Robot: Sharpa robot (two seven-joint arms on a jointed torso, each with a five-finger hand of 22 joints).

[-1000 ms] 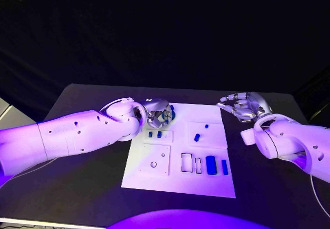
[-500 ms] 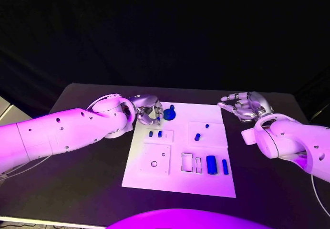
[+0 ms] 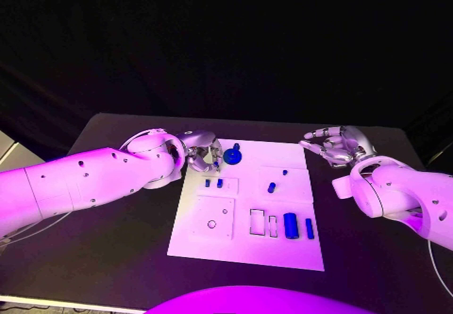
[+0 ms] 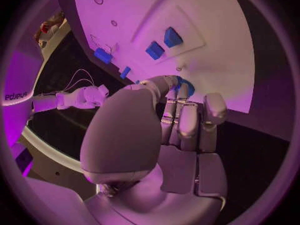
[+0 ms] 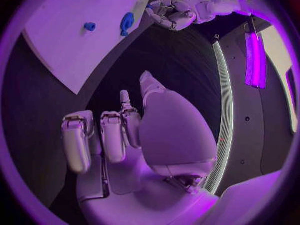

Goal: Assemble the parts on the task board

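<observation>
One white task board (image 3: 247, 245) lies in the middle of the black table (image 3: 113, 261), flanked by two white arms, each ending in a silver hand. The left hand (image 3: 205, 157) sits at the board's far left corner, its fingers drawn together beside a round blue disc part (image 3: 232, 156) with a small blue nub just beyond it; from the head view it cannot be told whether the fingers hold anything. The right hand (image 3: 335, 147) hovers off the board's far right corner, fingers loosely curled and apart, holding nothing. On the board the head view shows two small blue pegs (image 3: 213, 184) side by side, two more blue pieces (image 3: 271, 187) on the raised right-hand panel, and two upright blue bars (image 3: 297, 226) near the right edge beside two empty rectangular slots (image 3: 262, 223); a small ring hole (image 3: 211, 224) marks the left panel. The left wrist view adds what the head view hides: the fingertips (image 4: 181, 87) pinching a small blue piece near the blue disc at the board's edge. The right wrist view shows its own hand's fingers (image 5: 103, 135) parted over bare table, with the left hand (image 5: 172, 14) by the disc across the board.
</observation>
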